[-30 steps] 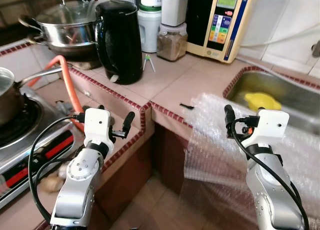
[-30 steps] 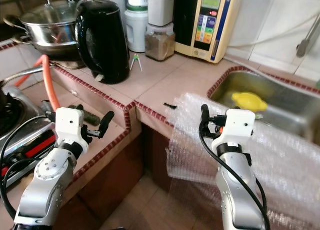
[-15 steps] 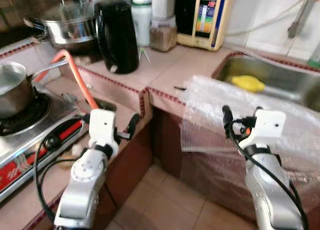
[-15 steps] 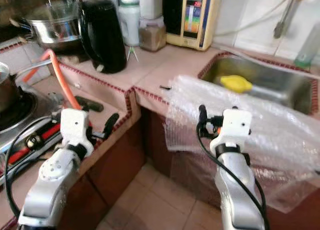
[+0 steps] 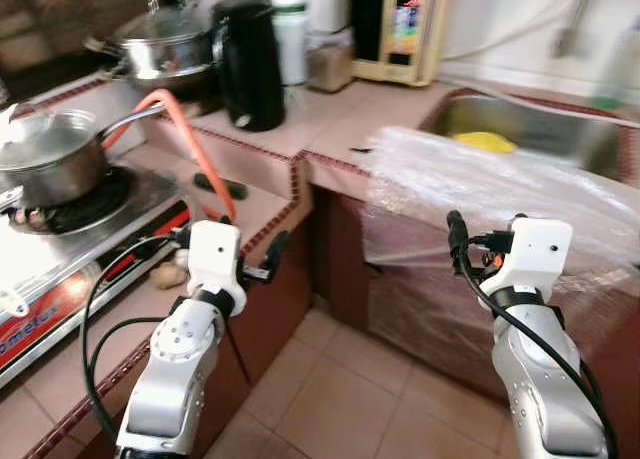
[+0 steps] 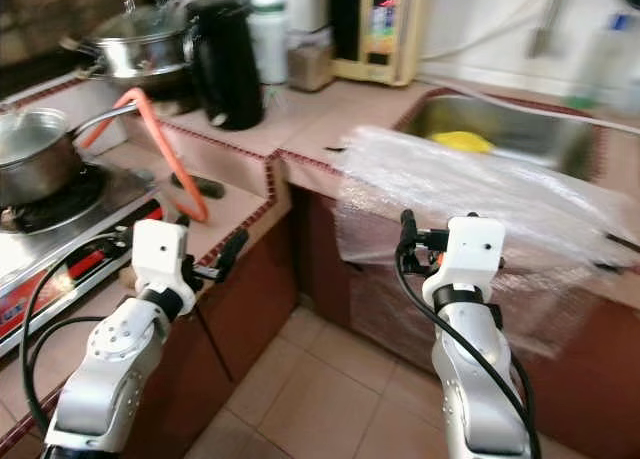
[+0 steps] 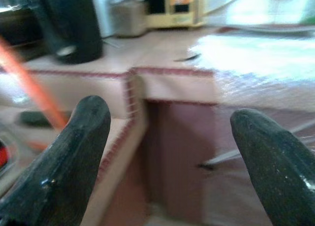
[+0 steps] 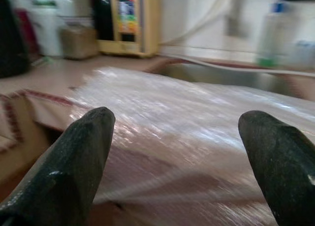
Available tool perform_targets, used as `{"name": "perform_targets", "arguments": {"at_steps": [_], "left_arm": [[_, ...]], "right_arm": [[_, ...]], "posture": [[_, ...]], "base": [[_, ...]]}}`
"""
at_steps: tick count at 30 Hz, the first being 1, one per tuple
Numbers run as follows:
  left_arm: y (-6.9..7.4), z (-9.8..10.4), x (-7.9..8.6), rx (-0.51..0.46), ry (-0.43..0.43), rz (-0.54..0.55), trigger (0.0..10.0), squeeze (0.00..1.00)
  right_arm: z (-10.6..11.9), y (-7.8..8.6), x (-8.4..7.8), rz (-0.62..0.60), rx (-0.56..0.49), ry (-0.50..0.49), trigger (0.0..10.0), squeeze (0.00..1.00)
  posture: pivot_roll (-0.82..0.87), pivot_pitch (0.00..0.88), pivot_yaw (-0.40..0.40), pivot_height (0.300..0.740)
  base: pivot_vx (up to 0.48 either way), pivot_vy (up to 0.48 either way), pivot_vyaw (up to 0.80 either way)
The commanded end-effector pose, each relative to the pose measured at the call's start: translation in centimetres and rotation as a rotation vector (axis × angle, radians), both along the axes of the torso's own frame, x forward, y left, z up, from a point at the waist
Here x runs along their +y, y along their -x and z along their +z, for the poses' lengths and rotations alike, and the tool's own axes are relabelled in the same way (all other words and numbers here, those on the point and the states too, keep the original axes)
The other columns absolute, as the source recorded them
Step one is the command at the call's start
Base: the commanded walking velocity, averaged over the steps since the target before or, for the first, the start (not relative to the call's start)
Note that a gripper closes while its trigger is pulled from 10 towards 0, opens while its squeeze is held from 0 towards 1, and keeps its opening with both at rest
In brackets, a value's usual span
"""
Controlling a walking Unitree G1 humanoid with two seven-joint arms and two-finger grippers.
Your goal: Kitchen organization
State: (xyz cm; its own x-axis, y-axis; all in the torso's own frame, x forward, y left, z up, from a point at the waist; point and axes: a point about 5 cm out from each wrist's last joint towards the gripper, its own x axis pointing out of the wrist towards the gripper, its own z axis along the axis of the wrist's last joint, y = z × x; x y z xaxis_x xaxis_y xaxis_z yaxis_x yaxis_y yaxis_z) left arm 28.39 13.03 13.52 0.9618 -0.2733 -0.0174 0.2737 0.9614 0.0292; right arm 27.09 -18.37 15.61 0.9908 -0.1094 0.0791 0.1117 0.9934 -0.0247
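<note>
Your left pincer hangs released at near left, fingers spread wide, holding nothing, in front of the edge of the lower tiled bench. Far to its left you have a gas stove with a lidded steel pot on the burner. An orange hose runs from the far bench down past the stove. Behind it, on the upper bench, a lidded steel pan sits at far left, and just right of it stands a black kettle. Right of the kettle you see a white container, a brownish jar and a cream wall unit with a coloured panel.

Moving right, a sheet of bubble wrap lies over the front edge of the bench and drapes down the cabinet face. Behind it the steel sink holds a yellow object.

Your right pincer hovers at near right, also released with fingers well apart and nothing between them, in front of the hanging bubble wrap; you cannot tell whether it touches the sheet. Tiled floor lies below between the two arms.
</note>
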Motion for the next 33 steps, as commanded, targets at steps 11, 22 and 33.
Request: {"name": "perform_targets", "arguments": {"at_steps": [11, 22, 33], "left_arm": [[-0.8, -0.1, 0.1, 0.021, 0.039, -0.044, 10.0, 0.00], [-1.2, -1.3, -0.9, 0.071, 0.077, -0.102, 10.0, 0.00], [0.3, -9.9, 1.7, 0.360, -0.025, -0.065, 10.0, 0.00]], "right_arm": [[0.5, 0.0, 0.6, 0.003, -0.014, -0.017, 10.0, 0.00], [0.1, 0.2, 1.0, -0.005, -0.006, -0.030, 10.0, 0.00], [-5.1, -0.5, 1.6, 0.033, 0.159, -0.034, 10.0, 0.00]], "posture": [[-0.03, 0.000, 0.031, 0.740], [-0.03, 0.000, 0.042, 0.740], [-0.03, 0.029, 0.059, 0.740]], "base": [[0.000, 0.000, -0.71], [0.000, 0.000, -0.72], [0.000, 0.000, -0.72]]}}
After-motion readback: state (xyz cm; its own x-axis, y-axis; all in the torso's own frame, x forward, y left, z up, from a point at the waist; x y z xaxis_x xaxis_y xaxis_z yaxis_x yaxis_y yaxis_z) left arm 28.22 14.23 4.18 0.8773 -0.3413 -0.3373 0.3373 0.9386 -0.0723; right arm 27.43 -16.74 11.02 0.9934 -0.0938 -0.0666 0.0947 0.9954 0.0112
